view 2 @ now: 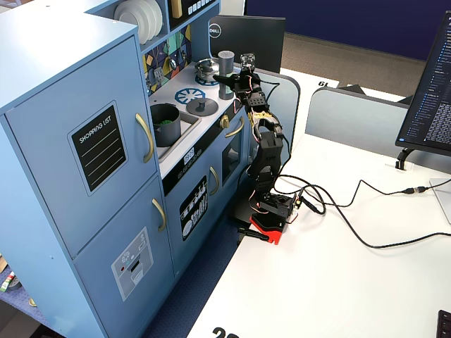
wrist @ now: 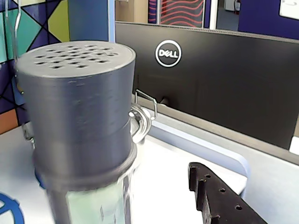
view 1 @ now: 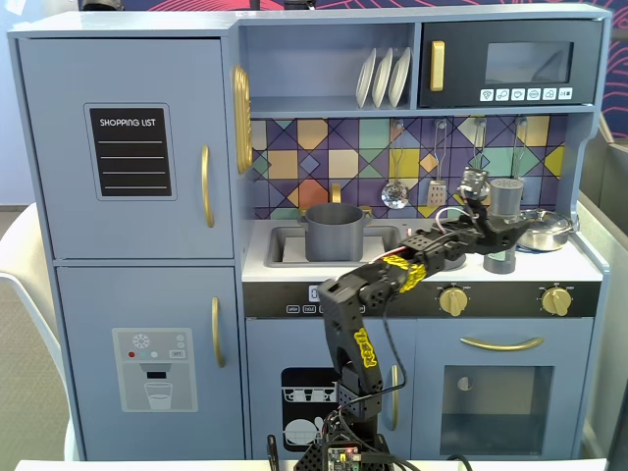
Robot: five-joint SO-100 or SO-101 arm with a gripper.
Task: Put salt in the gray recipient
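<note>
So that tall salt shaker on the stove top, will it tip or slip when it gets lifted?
Probably tippy: the salt shaker is tall and slim, on a narrow base. It looks like rigid plastic, so it likely won't flex. Its smooth round side could slip or twist in the tool, which sits right at it.

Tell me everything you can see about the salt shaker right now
The salt shaker is a tall, slim, dark-gray cylinder, matte like plastic, with a wider cap pierced by many small holes and a pale green label lower down. It stands upright at the right end of the toy kitchen's counter, beside the shiny silver pan. The gripper is at its side around mid-height; whether the fingers press it cannot be told. The gray pot sits apart, in the sink.
</note>
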